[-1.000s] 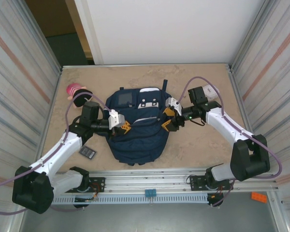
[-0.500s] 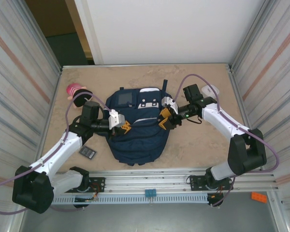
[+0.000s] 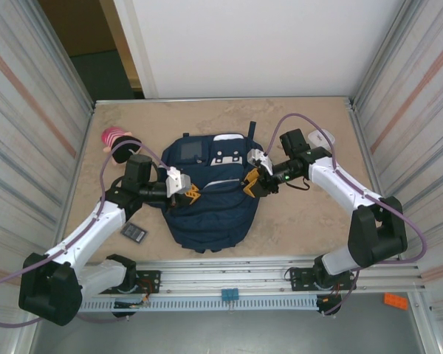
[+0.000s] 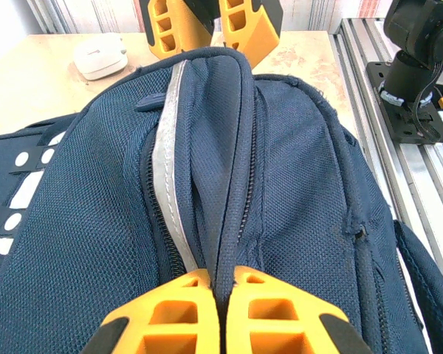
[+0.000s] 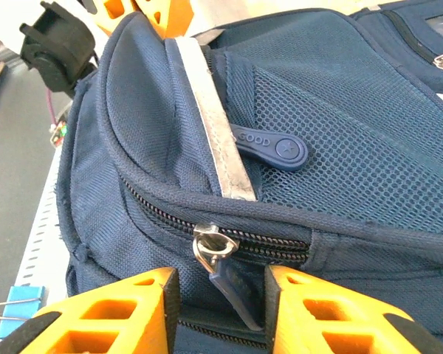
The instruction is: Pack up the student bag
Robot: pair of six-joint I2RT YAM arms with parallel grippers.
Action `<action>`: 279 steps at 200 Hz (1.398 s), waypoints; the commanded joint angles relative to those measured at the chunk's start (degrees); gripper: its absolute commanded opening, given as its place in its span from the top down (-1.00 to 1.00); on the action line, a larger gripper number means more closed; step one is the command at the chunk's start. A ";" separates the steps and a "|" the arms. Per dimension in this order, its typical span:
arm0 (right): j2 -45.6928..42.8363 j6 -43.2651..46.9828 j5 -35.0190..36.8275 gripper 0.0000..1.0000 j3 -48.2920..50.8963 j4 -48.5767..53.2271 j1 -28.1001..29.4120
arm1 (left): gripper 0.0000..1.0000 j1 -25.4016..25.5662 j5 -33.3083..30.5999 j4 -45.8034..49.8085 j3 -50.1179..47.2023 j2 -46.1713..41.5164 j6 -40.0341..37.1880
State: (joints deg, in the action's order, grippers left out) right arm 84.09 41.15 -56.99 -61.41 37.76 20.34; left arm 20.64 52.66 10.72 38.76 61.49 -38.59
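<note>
The student bag (image 3: 207, 210), navy blue with white patches, lies flat in the middle of the table. My left gripper (image 3: 192, 194) is at its left side, shut on a raised fold of the bag's fabric (image 4: 232, 184) beside a zipper, with the orange fingertips (image 4: 179, 295) pinching it. My right gripper (image 3: 251, 184) is at the bag's right edge. In the right wrist view its jaws (image 5: 221, 295) stand apart on either side of a dark zipper pull tab (image 5: 236, 291) hanging from a metal slider (image 5: 210, 243). The tab lies close to the right pad.
A pink and black object (image 3: 117, 144) lies at the back left. A small dark flat item (image 3: 134, 232) sits by the left arm. A white object (image 3: 323, 137) rests behind the right arm. Metal walls close in on both sides, and a rail (image 3: 229, 284) runs along the front.
The right gripper has moved slightly left at the bag's right edge and its jaws have narrowed around the zipper pull. The left gripper has kept its hold and stayed put.
</note>
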 commanded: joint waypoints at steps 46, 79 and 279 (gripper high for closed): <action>0.52 0.78 -4.44 0.51 -2.83 6.36 0.36 | 1.00 0.19 5.58 -4.86 2.69 -1.23 -0.26; 0.99 0.78 -3.25 0.31 -2.93 7.15 0.44 | 1.00 0.19 5.52 -4.93 2.67 -1.39 -0.44; -4.35 -22.96 9.54 0.91 -4.44 6.44 5.87 | 1.00 8.48 -27.92 -5.88 5.45 -1.77 11.69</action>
State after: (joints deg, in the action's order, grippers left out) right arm 81.60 26.57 -47.44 -64.29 42.11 23.14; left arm 26.98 37.28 10.61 41.10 61.32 -31.00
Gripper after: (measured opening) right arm 0.074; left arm 0.067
